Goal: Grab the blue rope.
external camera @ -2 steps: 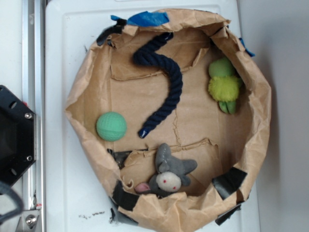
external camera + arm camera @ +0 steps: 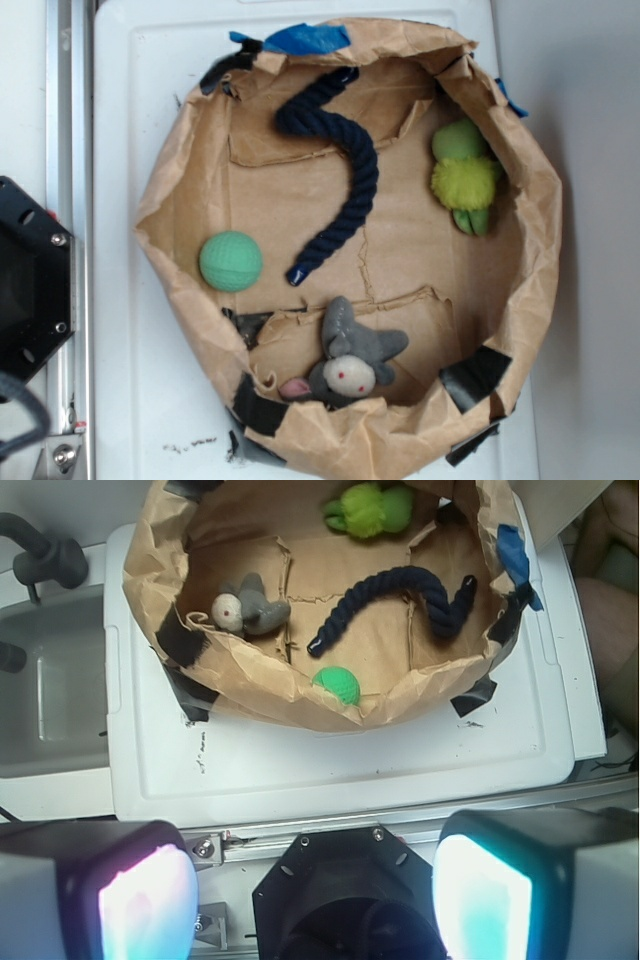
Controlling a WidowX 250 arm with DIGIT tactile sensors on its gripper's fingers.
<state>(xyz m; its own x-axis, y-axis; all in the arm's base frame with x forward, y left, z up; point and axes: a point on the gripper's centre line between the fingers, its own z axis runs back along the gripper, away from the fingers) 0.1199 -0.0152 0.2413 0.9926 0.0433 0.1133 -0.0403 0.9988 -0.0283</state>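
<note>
Inside the brown paper bin (image 2: 180, 290), the blue rope (image 2: 345, 175) lies on the floor in an S-shaped curve, with one glossy end against the bin's far wall below a patch of blue tape (image 2: 305, 38) and the other end out in the middle of the bin. Just beside that middle end sits a green ball (image 2: 230, 261), apart from the rope and close to the bin's side wall. A fuzzy green toy (image 2: 465, 175) rests against the opposite wall of the bin, well apart from the rope. A grey stuffed animal (image 2: 350, 360) lies near the bin's near wall, on a cardboard flap, with its head toward that wall. Black tape patches hold the bin's rim in places. The bin stands on a white tabletop (image 2: 130, 100).

In the wrist view the gripper (image 2: 315, 895) is outside the bin, over the table's edge, with its two fingers (image 2: 485, 890) spread wide and nothing between them. No writing or labels can be read anywhere.
</note>
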